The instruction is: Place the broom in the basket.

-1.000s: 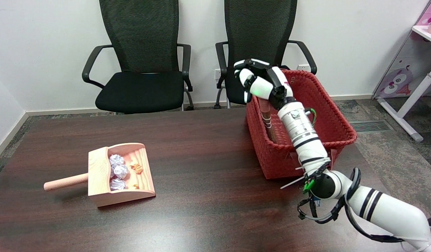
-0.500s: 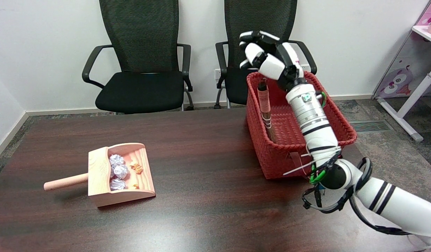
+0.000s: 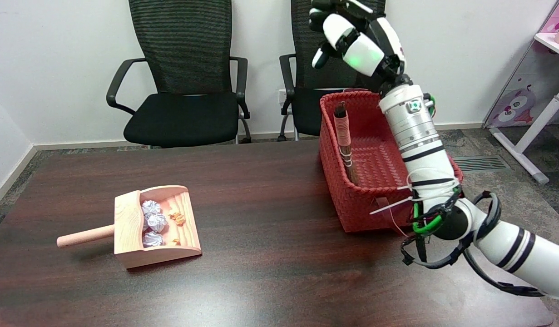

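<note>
We saw the robot hand (image 3: pixel 356 43) cut off by the top edge; the arm hid the basket's (image 3: pixel 352 206) right wall, and the basket hid the broom's (image 3: pixel 343 136) lower end.

You have one red basket (image 3: pixel 352 206) holding one broom (image 3: pixel 343 131). Left of the basket sits one wooden dustpan (image 3: pixel 157 227) containing three white paper balls (image 3: pixel 153 221) and some orange scraps (image 3: pixel 177 219). Behind the basket stand two black chairs (image 3: pixel 184 77).
</note>
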Motion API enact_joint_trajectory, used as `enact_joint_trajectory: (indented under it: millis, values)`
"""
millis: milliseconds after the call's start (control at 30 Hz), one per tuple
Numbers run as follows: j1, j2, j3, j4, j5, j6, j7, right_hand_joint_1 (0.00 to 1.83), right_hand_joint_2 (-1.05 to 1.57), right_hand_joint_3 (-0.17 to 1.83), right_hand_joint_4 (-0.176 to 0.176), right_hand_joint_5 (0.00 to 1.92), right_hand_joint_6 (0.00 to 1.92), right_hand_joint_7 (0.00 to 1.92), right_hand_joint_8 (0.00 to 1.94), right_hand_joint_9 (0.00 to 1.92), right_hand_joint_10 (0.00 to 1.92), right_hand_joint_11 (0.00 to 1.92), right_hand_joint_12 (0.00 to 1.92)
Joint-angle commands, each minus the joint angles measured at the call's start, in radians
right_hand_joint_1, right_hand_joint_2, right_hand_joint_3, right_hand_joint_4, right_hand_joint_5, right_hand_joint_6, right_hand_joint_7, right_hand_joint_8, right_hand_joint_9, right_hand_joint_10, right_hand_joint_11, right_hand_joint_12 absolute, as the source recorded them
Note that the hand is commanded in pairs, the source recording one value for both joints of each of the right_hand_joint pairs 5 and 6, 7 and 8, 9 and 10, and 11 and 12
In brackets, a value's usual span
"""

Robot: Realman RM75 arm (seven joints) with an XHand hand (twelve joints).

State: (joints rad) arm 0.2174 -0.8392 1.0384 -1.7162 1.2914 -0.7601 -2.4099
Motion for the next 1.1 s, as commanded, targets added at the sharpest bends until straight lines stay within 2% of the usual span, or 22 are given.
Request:
enact_joint_trajectory:
  millis: [33,767,1000,1100]
  values:
    - [-0.026,0.045,-0.023,-0.222,-0.046,-0.005,-0.003,0.68,0.81,1.0,-0.176,0.63,0.63,0.63,0.63,0.65,0.65,1.23,1.23]
    - [-0.02,0.045,-0.02,-0.273,-0.021,-0.022,0.009,0.64,0.82,1.04,-0.176,0.69,0.69,0.69,0.69,0.71,0.71,1.32,1.32]
    - [-0.011,0.046,-0.009,-0.264,-0.021,-0.018,0.133,0.62,0.89,1.0,-0.176,0.75,0.75,0.75,0.75,0.8,0.8,1.44,1.44]
    - [-0.007,0.046,-0.015,-0.265,-0.023,-0.018,0.129,0.59,0.97,0.99,-0.176,0.8,0.8,0.8,0.8,0.84,0.84,1.45,1.45]
